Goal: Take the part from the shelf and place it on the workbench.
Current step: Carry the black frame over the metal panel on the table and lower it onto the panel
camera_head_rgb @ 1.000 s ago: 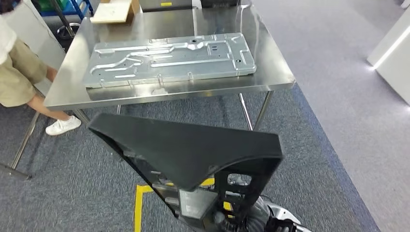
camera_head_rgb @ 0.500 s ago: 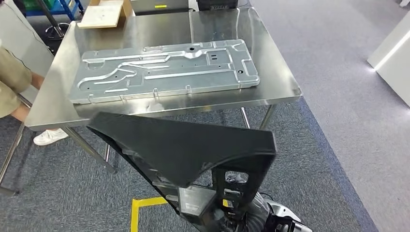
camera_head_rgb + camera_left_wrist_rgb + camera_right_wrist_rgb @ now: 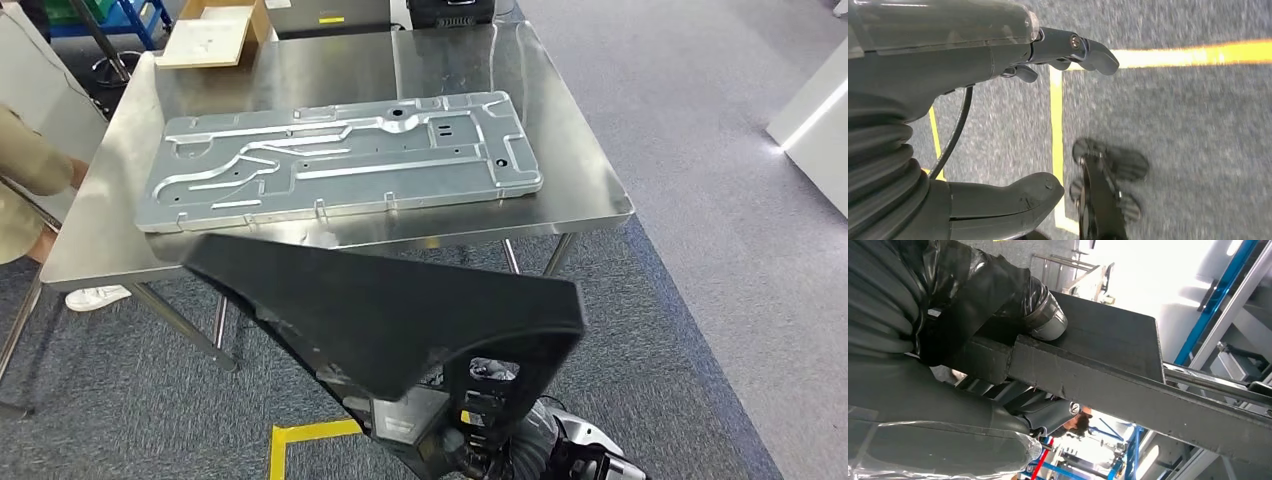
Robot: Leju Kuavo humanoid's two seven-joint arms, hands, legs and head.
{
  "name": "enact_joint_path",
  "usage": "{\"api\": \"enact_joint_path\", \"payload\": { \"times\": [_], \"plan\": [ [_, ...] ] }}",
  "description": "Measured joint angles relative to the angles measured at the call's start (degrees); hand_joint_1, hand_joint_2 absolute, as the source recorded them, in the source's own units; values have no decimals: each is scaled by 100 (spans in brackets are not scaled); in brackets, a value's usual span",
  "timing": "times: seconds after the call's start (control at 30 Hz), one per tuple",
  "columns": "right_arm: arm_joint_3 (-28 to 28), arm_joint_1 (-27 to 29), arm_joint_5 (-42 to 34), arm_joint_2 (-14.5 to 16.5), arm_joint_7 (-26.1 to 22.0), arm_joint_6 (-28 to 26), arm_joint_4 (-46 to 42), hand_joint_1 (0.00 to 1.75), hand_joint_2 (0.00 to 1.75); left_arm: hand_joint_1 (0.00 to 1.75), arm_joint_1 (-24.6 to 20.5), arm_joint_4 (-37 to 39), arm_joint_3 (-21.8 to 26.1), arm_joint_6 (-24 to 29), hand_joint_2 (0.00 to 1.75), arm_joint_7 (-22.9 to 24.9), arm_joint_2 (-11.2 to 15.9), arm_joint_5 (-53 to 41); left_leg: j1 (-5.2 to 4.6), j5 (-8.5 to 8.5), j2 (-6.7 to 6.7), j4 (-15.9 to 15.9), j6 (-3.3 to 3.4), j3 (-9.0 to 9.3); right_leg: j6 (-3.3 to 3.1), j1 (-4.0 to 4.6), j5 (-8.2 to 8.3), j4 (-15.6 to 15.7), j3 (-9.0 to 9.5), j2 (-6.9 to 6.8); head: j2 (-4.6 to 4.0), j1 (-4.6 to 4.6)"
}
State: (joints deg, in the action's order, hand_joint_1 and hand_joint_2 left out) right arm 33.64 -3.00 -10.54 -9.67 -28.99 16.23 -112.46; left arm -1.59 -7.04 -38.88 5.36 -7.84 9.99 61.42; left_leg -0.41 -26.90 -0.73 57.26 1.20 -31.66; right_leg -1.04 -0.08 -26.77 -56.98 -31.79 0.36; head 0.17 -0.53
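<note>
In front of the steel workbench (image 3: 590,190), the right hand (image 3: 993,305) is grasping the black plastic part (image 3: 400,310), holding it over the floor, short of the near table edge. The left hand (image 3: 998,120) is hanging released over the grey carpet (image 3: 1173,125). A stamped metal panel (image 3: 340,160) is lying on the bench.

metal panel (image 3: 340,160) | cardboard box (image 3: 212,35) | person's shoe (image 3: 97,296)

Grey carpet (image 3: 700,180), yellow floor tape (image 3: 300,440)
</note>
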Motion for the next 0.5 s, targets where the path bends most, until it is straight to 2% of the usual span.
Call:
{"api": "enact_joint_path", "payload": {
  "times": [0.03, 0.07, 0.13, 0.17, 0.2, 0.23, 0.3, 0.33, 0.37, 0.4, 0.5],
  "plan": [
    [0, -2, 0, 0, -1, 1, -1, 175, 175, 0, -4, -1, -1, -1, 175, -2, 2, 0, 3, -82, 8, 110, -28, -41, -27, -22, 12, 50, 35, -10, 0, -1],
    [0, -4, 0, -1, -1, 1, -2, 175, 175, 0, -9, -1, -2, -2, 175, -4, 5, 0, 13, -220, 15, 348, -59, -147, -52, -40, 17, 88, 68, -23, 0, -2],
    [0, -3, 0, -1, -2, 1, -1, 175, 175, 0, -10, -2, -3, -3, 175, -5, 2, 0, 58, -557, 26, 1112, -124, -534, -76, -42, 2, 104, 94, -43, 0, -2],
    [0, -1, 0, -2, -2, 1, 1, 175, 175, 0, -3, -2, -3, -4, 175, -5, 1, 0, 83, -653, 28, 1449, -156, -732, -78, -47, -6, 108, 99, -45, 0, -2],
    [0, 2, 0, -2, -1, 1, 1, 175, 175, 0, 4, -2, -4, -5, 175, -5, -1, 0, 105, -633, 31, 1601, -185, -848, -69, -56, -16, 114, 112, -42, 0, -2],
    [0, 4, 0, -2, 0, 1, 1, 175, 175, 0, 10, -2, -4, -6, 175, -5, -2, 0, 127, -482, 35, 1509, -208, -843, -51, -71, -31, 126, 139, -37, 0, -2],
    [0, 5, 0, -2, 0, 1, 2, 175, 175, 0, 14, -2, -5, -7, 175, -5, 0, 0, 162, 40, 44, 751, -239, -544, 11, -108, -83, 161, 241, -30, 0, -1],
    [0, 3, 0, -2, -1, 1, 3, 175, 175, 0, 20, -1, -5, -7, 175, -5, 1, 0, 159, 244, 45, 366, -244, -370, 50, -113, -110, 178, 288, -29, 0, -1],
    [0, 0, 1, -2, -2, 0, 3, 175, 175, 0, 22, -1, -5, -7, 175, -5, 1, 0, 151, 342, 44, 88, -233, -241, 84, -114, -129, 186, 312, -28, 0, -1],
    [0, -2, 3, -2, -3, -1, 4, 175, 175, 0, 22, 0, -5, -6, 175, -5, 1, 0, 138, 349, 41, -55, -213, -174, 113, -106, -141, 189, 314, -29, 0, -1],
    [0, -8, 15, -3, -1, -8, 1, 175, 175, 0, 8, -1, -5, -7, 175, -10, 1, 5, 141, 236, 32, -147, -113, -113, 181, -95, -177, 154, 293, -35, 0, -2]
  ]
}}
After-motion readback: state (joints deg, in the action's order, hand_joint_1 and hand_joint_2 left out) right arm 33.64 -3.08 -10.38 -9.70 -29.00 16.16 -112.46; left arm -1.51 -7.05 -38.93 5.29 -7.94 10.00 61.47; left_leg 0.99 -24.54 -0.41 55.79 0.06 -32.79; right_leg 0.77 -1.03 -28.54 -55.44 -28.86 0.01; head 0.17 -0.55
